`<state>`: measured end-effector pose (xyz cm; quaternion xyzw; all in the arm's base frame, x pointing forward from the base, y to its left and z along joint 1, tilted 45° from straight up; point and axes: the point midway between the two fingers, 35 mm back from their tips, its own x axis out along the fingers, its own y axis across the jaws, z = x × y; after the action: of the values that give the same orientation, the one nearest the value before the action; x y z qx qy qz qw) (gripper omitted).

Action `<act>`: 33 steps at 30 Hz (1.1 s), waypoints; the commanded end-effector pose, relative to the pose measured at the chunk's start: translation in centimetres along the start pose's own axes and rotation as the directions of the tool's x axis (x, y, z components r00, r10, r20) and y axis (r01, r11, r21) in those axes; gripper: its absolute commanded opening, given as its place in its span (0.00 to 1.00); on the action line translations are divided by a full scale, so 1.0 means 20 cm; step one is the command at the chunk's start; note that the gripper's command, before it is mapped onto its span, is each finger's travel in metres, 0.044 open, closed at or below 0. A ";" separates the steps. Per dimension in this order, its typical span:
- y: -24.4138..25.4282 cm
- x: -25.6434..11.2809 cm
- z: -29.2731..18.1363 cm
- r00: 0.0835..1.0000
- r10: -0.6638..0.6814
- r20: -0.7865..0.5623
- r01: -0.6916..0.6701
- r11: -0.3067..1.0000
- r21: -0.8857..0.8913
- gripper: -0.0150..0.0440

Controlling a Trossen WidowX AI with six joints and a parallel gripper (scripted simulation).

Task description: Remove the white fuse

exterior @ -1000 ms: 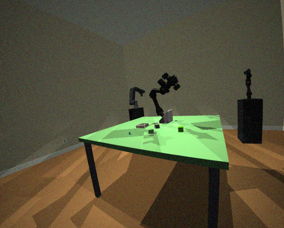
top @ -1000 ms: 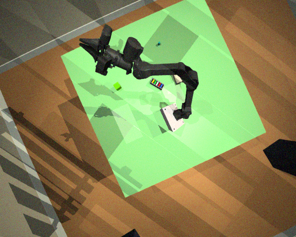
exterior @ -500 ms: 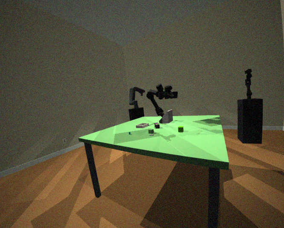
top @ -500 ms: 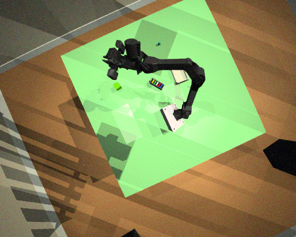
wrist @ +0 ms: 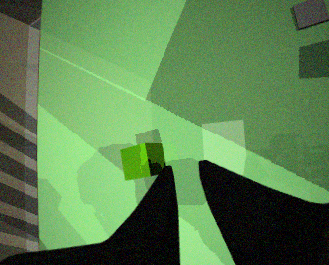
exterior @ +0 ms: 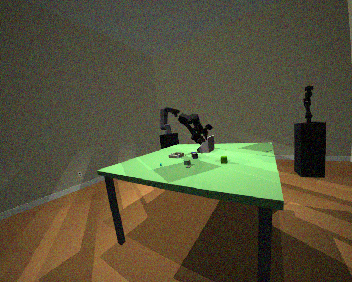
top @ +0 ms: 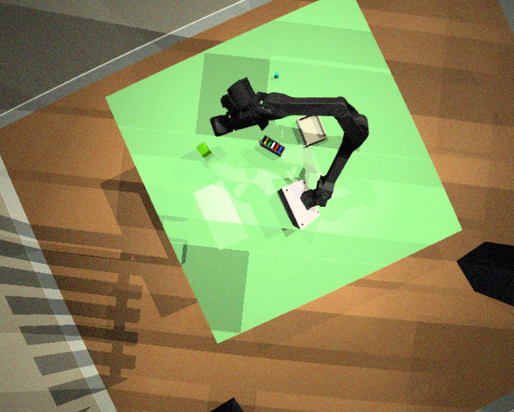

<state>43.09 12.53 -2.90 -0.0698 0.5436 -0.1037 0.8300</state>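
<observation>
The white fuse (top: 273, 145) stands in the dark fuse block (top: 270, 151) (exterior: 194, 156), between a green and a red fuse, with a yellow and a blue fuse at the ends. The shallow beige tray (top: 312, 130) (exterior: 174, 157) lies to the right of the block in the top view and looks empty. My gripper (wrist: 185, 171) is open by a narrow gap, with nothing between the fingertips. It is raised above the table, to the left of the block in the top view. The arm hides the fingertips there. The block and tray are outside the wrist view.
A bright green cube (top: 204, 149) (exterior: 224, 159) (wrist: 133, 163) stands left of the block in the top view. A small teal object (top: 276, 75) (exterior: 160, 165) lies beyond the arm. A white panel (top: 295, 206) (exterior: 210, 143) is beside the arm's base. A grey block (wrist: 310, 13) shows in the wrist view.
</observation>
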 end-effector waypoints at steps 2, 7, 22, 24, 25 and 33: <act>-0.37 -0.06 -0.25 0.947 -0.247 -0.206 0.311 0.866 0.392 0.37; -0.59 -0.14 -0.40 0.860 -0.395 -0.322 0.509 0.651 0.562 0.37; -0.79 -0.27 -0.54 0.754 -0.518 -0.404 0.632 0.405 0.661 0.37; -0.79 -0.27 -0.54 0.754 -0.518 -0.404 0.632 0.405 0.661 0.37; -0.80 -0.27 -0.54 0.754 -0.518 -0.404 0.632 0.405 0.661 0.37; -0.82 -0.24 -0.55 0.754 -0.518 -0.404 0.632 0.405 0.661 0.37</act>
<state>29.68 -1.85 0.88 0.1164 0.4412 -0.6066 0.6511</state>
